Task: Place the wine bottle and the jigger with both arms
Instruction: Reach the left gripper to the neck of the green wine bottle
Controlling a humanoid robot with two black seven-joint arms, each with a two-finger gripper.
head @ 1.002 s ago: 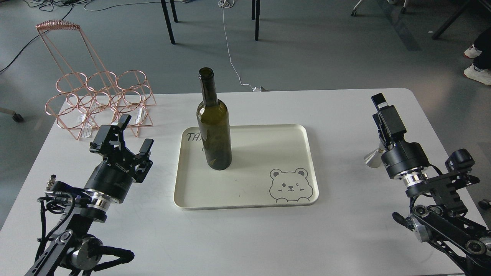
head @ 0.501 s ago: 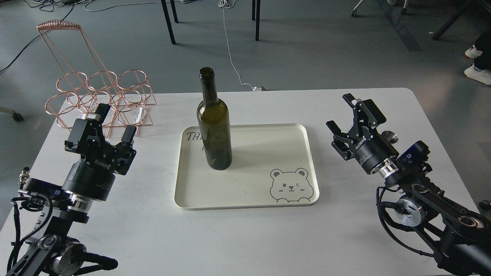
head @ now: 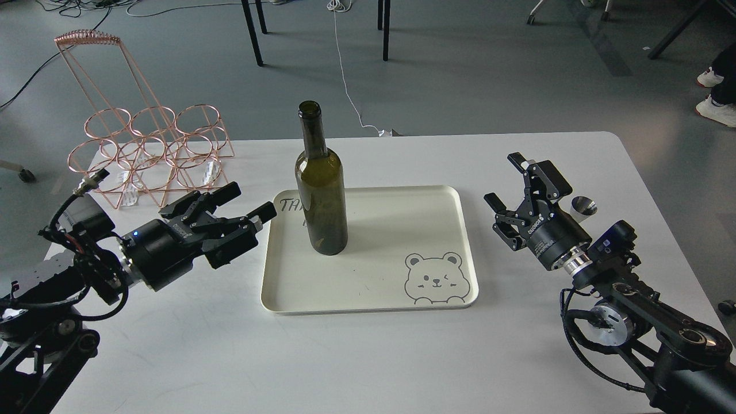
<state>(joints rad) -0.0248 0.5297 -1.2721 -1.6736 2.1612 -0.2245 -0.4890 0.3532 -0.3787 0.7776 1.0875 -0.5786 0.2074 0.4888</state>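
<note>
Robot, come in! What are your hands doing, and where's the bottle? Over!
Left gripper open, aimed at wine bottle. Bottle upright on tray. Right gripper open, empty; jigger behind it on table. Nothing in the way.

olive-green wine bottle (head: 321, 190), cream bear-printed tray (head: 368, 299)

Place: a robotics lab or test room
Floor: grey floor (head: 489, 69), with loose cables (head: 345, 69) trailing across it
Furniture: white worktop (head: 368, 356) standing alone; black chair or table legs (head: 253, 31) behind it
People: a bystander's white shoes (head: 713, 95) at the right edge
Props: staged cream tray (head: 368, 287), copper wire rack (head: 146, 146)
</note>
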